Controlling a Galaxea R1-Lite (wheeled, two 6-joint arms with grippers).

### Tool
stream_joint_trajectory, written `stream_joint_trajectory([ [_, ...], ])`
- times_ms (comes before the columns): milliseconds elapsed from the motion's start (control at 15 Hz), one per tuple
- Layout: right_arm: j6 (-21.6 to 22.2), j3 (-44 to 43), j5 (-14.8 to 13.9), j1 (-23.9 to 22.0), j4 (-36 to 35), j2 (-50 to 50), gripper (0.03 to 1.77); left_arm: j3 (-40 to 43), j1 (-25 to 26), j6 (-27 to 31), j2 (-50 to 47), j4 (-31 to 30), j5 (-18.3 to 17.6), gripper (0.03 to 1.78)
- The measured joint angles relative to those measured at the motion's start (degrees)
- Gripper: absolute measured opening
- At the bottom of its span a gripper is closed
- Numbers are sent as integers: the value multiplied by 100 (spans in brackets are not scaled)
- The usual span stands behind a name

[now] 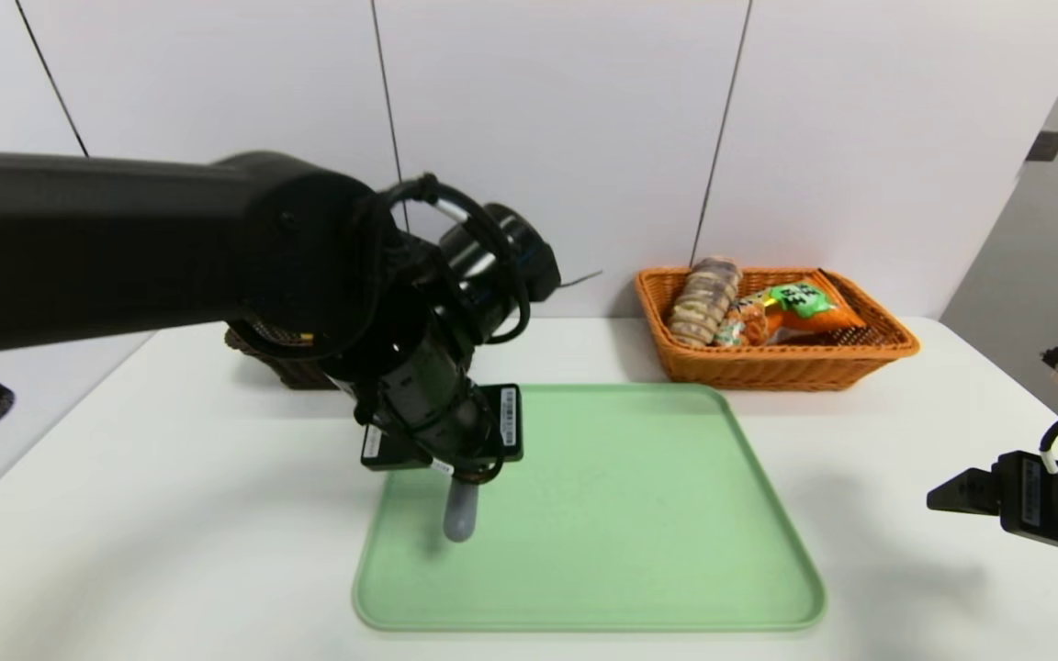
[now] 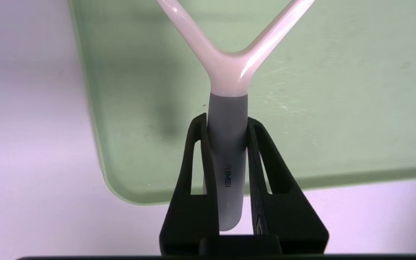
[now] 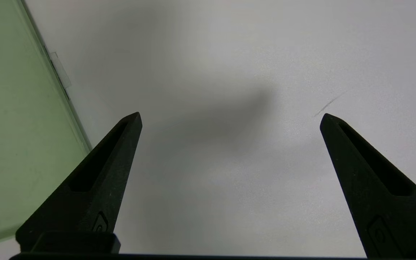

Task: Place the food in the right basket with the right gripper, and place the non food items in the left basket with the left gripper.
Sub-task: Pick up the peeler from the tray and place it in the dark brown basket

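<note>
Left tool (image 2: 226, 122) pinching peeler (image 2: 228, 83) by its grey handle, lifted above green tray (image 2: 338, 108) near its left edge. Right tool (image 3: 229, 119) spread wide, over surface (image 3: 229, 54) right of tray. Bread loaf (image 1: 703, 301) and snack bag (image 1: 791, 312) sit in orange basket (image 1: 777, 367) behind tray.

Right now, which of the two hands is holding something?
The left hand, clamped on the peeler above the green tray; the right hand gapes empty.
</note>
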Motion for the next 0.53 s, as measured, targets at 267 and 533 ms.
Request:
stream_joint_trajectory([
  [267, 11, -2, -12, 0, 0, 5, 171, -1086, 9, 325, -477, 444, 46, 28],
  [533, 15, -9, -30, 0, 0, -23, 171, -1354, 455, 990, -794, -101, 538, 28],
])
